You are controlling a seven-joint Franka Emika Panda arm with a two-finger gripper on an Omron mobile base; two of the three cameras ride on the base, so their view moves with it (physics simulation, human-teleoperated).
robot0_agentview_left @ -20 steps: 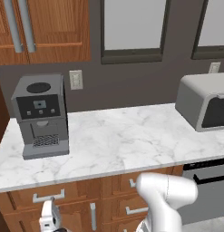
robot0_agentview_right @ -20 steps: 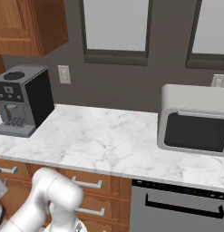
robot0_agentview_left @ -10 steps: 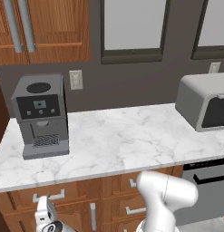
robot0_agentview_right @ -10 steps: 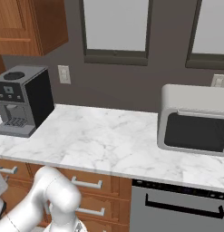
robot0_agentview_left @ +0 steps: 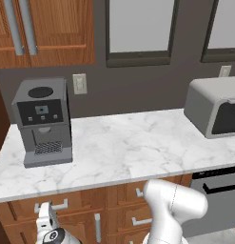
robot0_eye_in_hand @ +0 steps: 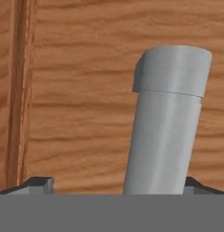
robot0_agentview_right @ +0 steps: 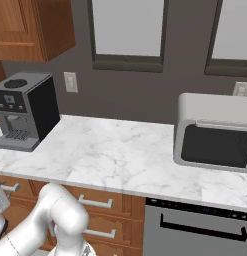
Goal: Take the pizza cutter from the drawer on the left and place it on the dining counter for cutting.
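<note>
The drawer (robot0_agentview_left: pixel 24 210) has a brown wooden front and sits under the marble worktop at the left, flush with the fronts beside it. In the hand view its silver bar handle (robot0_eye_in_hand: pixel 165 122) stands very close, running up between the two dark fingertips (robot0_eye_in_hand: pixel 40 183). My gripper (robot0_eye_in_hand: pixel 115 185) is open, with the bar nearer the right tip and neither tip pressing on it. In the left base view the gripper (robot0_agentview_left: pixel 45 214) is right at the handle (robot0_agentview_left: pixel 52 206). The pizza cutter and the dining counter are out of view.
A grey coffee machine (robot0_agentview_left: pixel 42 121) stands on the marble worktop (robot0_agentview_left: pixel 123 147) above the drawer. A microwave (robot0_agentview_right: pixel 215 132) sits at the right, with a dishwasher front (robot0_agentview_right: pixel 195 227) below it. More wooden drawers (robot0_agentview_left: pixel 133 195) lie to the right of my arm.
The hand has shifted slightly left and closer to the drawer's handle. The jaws have stayed wide.
</note>
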